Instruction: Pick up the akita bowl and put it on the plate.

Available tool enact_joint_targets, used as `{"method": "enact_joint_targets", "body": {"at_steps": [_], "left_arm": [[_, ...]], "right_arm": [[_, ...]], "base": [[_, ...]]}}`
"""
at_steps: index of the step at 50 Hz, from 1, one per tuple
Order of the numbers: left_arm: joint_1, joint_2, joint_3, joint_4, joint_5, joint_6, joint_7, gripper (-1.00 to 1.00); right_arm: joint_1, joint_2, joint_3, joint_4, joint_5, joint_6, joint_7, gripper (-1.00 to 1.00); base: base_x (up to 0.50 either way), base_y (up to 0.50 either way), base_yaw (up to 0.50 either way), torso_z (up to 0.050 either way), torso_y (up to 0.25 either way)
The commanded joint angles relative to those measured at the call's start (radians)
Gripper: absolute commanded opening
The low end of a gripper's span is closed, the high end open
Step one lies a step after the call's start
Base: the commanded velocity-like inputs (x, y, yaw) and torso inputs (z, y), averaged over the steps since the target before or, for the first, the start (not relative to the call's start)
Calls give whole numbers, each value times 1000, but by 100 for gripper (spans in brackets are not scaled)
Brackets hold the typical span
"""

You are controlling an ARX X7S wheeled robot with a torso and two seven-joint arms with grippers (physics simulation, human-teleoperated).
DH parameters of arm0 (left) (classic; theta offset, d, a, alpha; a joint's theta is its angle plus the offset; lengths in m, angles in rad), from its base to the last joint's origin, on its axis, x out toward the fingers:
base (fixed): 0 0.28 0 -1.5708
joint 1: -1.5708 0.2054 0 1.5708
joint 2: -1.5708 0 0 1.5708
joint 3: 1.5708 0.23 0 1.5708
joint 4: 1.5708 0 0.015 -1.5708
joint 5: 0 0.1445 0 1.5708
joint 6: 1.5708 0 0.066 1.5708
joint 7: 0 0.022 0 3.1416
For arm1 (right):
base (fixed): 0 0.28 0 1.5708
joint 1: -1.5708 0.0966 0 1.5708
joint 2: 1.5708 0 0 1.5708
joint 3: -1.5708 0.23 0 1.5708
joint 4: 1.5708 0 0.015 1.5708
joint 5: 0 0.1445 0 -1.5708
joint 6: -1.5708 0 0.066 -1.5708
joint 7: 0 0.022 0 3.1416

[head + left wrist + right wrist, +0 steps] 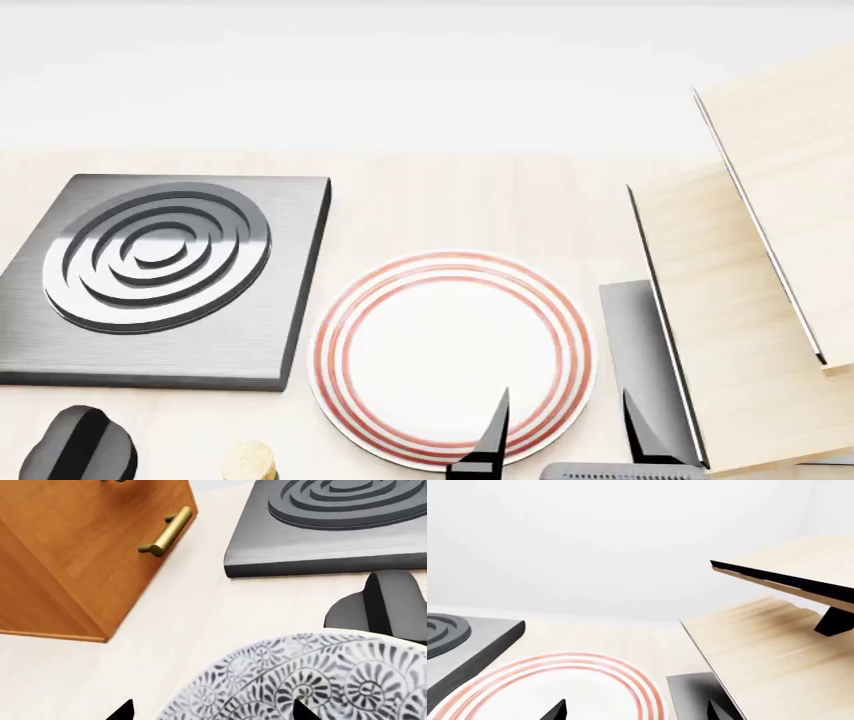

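The akita bowl (313,680), white with a dense dark leaf pattern, fills the near part of the left wrist view. My left gripper (212,711) is open just above it, one fingertip (123,711) over the table and the other over the bowl's inside, so the rim lies between them. The bowl does not show in the head view. The plate (451,360), white with red rings, lies on the pale table beside the stove plate. My right gripper (574,435) hangs open over the plate's right edge, holding nothing; the right wrist view shows the plate (560,685) under it.
A dark square stove plate (160,270) with raised rings sits left of the plate. A black knob-like piece (387,605) stands between the bowl and the stove plate. A brown cabinet (73,560) with a brass handle (167,532) is near the bowl. Pale wooden panels (747,300) and a grey slab (641,360) stand at the right.
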Motion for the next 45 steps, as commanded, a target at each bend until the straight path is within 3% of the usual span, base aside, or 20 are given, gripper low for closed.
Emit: {"method": "enact_joint_targets", "body": {"at_steps": [1,27,45], "left_arm": [[15,-5,19,-21,-24,-3,31,100],[33,-20,27,-66,-66,-23,89,100],[11,-50,130,-144,-60,-56,161,100]], "right_arm": [[5,-1,-4,14,2,-5,3,100],[6,3,-14,17,3,-5,13,100],[9,6,-18,23,8,-7,18,100]], "base": [[0,0,0,0,0],[0,0,0,0,0],[1,0,0,-1,0]]}}
